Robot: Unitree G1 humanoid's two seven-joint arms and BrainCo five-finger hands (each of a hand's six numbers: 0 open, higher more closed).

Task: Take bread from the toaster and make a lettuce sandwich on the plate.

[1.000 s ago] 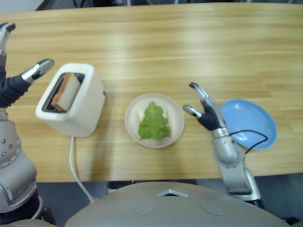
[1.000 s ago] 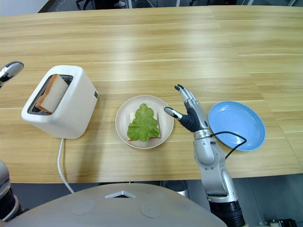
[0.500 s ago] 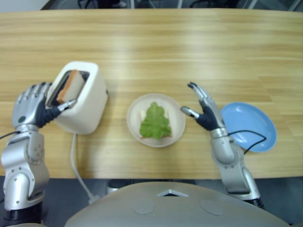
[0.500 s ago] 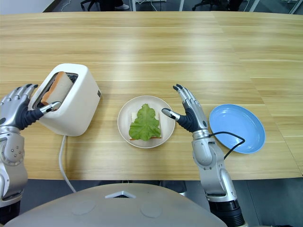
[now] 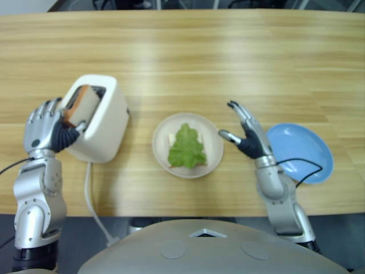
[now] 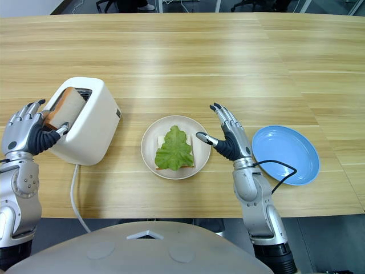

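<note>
Wooden table spans the left eye view. Compared with half a second earlier, the left hand has moved up against the near end of the bread slice; whether it grips the slice cannot be told. The slice stands on edge in the slot of the toaster, with its long axis running near-left to far-right.

Right eye view: the right hand is unchanged, fingers spread and holding nothing, between the cream plate and the blue plate. A lettuce leaf lies on bread on the cream plate, its tip pointing away.
</note>
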